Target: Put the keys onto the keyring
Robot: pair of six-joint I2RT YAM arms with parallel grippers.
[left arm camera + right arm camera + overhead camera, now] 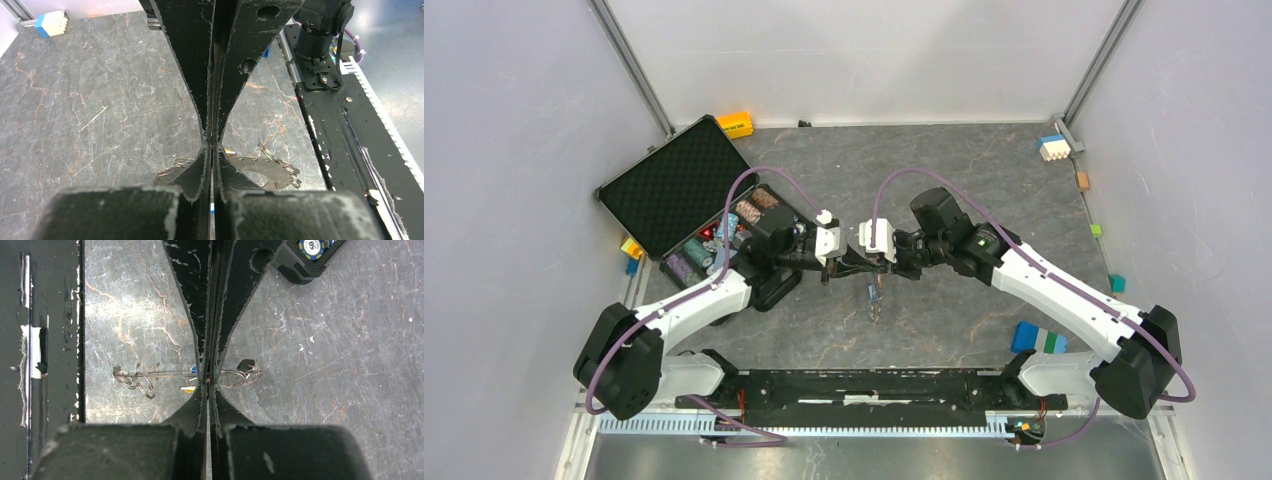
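My left gripper (860, 264) and right gripper (871, 264) meet tip to tip above the middle of the table, both shut. The keyring (874, 297) hangs just below them. In the left wrist view it is a flat silvery ring (272, 170) with small wire rings on its rim, behind my shut left gripper (212, 145). In the right wrist view it is edge-on, with wire rings (132, 380) at both ends, and crosses my shut right gripper (208, 380). A blue key (193, 371) and a yellow key (187, 388) hang by it. The pinch points are hidden.
An open black case (686, 185) with poker chips (724, 235) stands at the left, just behind my left arm. Toy blocks lie around the edges: orange (736, 124), blue-white (1052, 147), blue-green (1037, 338). The black base rail (874, 385) runs along the near edge.
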